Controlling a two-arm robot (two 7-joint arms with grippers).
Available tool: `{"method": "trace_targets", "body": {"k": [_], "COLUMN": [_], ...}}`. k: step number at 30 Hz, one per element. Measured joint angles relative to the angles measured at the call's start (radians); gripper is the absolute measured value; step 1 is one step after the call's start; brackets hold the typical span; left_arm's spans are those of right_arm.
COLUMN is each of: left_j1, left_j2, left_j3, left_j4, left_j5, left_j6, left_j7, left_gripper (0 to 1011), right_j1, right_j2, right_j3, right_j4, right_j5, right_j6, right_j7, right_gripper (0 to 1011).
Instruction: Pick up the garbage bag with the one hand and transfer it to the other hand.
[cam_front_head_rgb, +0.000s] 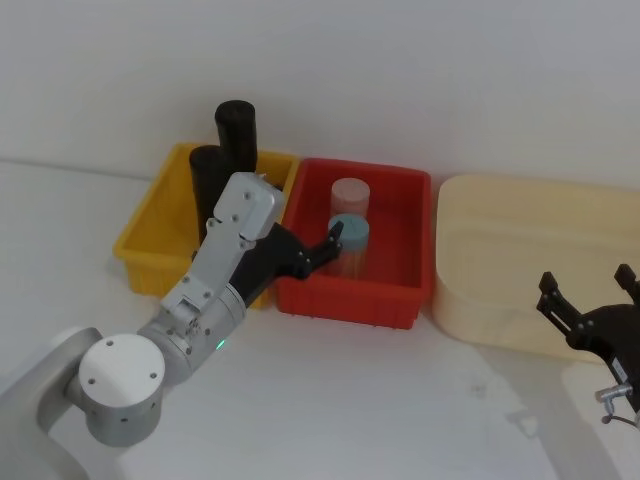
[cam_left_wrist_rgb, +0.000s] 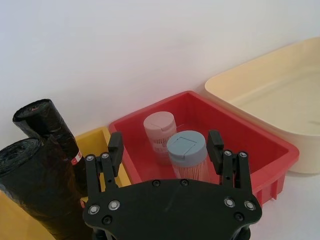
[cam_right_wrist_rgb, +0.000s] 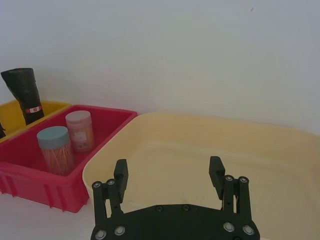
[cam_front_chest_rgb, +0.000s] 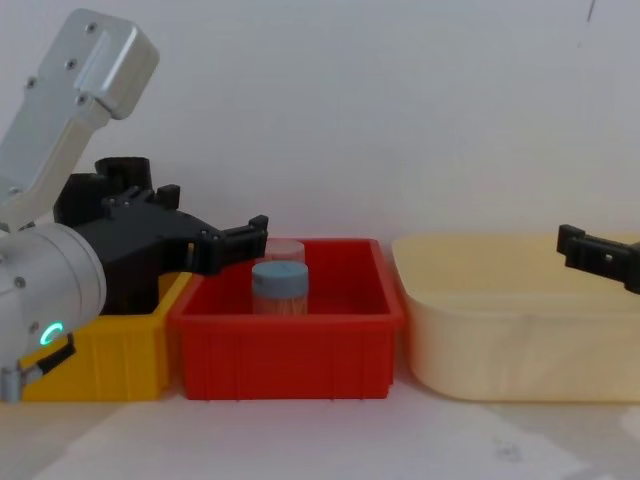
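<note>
Reach step, nothing grasped. Left gripper (cam_left_wrist_rgb: 165, 149), jaws spread, hangs over the red bin (cam_front_head_rgb: 350, 300). Garbage bag (cam_front_head_rgb: 207, 170) stands in the yellow bin (cam_front_head_rgb: 140, 245), at the gripper's 10 o'clock. Next, probably: swing there and straddle the thick roll, not the slimmer roll (cam_front_head_rgb: 237, 122) behind. Right gripper (cam_front_head_rgb: 587, 288), jaws spread, waits over the cream tub (cam_front_head_rgb: 500, 250) at 4 o'clock.

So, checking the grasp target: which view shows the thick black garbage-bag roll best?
Left wrist view: the thick black plastic garbage-bag roll stands close and large in the yellow plastic bin, beside a slimmer labelled black roll. The head view shows its upper part, smaller, behind the left arm.
</note>
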Motion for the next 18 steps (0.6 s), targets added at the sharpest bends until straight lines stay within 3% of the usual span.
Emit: {"method": "trace_targets", "body": {"k": [12,18], "left_j1": [-0.003,-0.016], "left_j2": [-0.001,0.013], "left_j3": [0.000,0.002], "left_j4": [0.000,-0.019], "left_j5": [0.000,0.005], "left_j6": [0.003,0.032], "left_j7": [-0.003,-0.025], "left_gripper": [1001,1001], "right_j1": [0.003,0.029], "right_j2": [0.000,0.005], "right_j3": [0.000,0.000], "right_j4": [0.000,0.002], "right_j5": [0.000,0.010], "right_j6": [0.003,0.041], "right_j7": [0.001,0.023], "right_gripper": [1000,1000]}}
